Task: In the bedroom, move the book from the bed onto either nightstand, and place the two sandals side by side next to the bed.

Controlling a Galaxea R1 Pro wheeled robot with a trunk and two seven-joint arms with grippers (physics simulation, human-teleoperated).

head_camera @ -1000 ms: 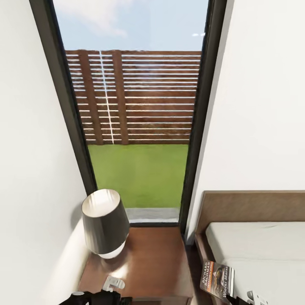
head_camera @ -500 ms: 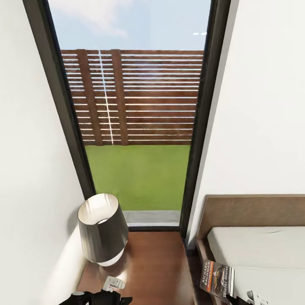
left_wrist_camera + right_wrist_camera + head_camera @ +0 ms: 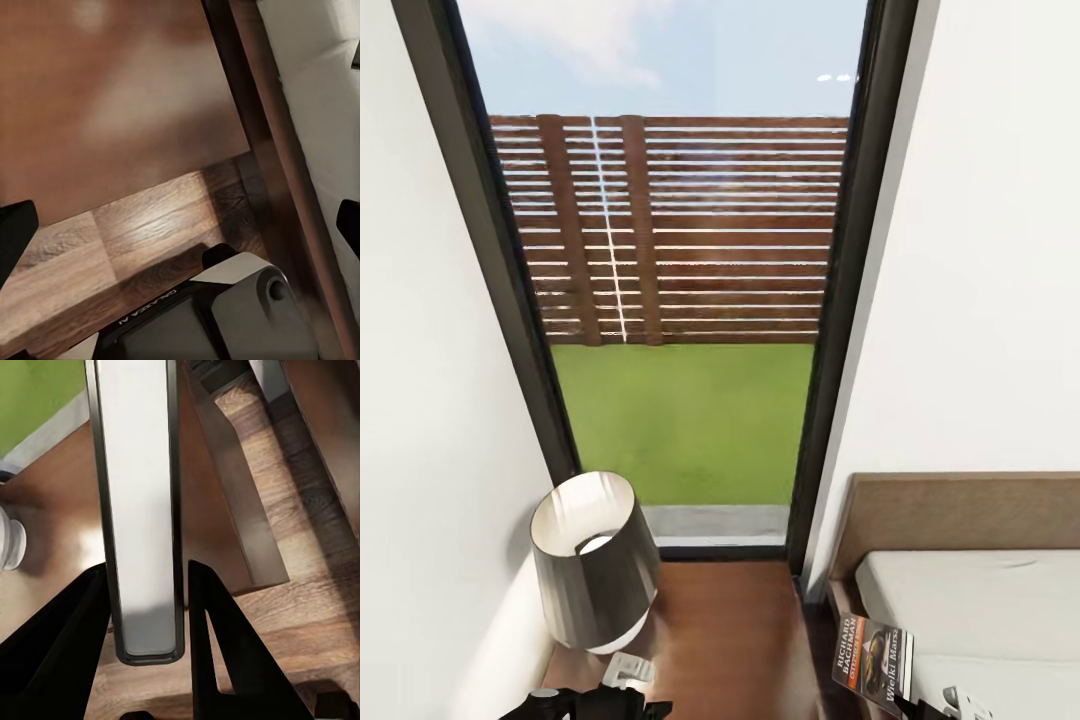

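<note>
The book (image 3: 872, 660), pinched edge-on in the right tool (image 3: 146, 585), should be laid flat on the nightstand (image 3: 730, 640), clear of the lamp (image 3: 592, 562); the left tool's state I cannot tell.

White walls (image 3: 980, 300), tall dark-framed window (image 3: 680, 300), slatted fence, lawn, grey lamp (image 3: 592, 565)

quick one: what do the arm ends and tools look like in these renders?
Left tool: pale grey-white housing on a black arm link in the head view. The left wrist view shows a rounded light grey housing on black casing with mirrored "GALAXEA" lettering. Right tool: two matte black, tapering wedge-shaped fingers. No cables visible.
</note>
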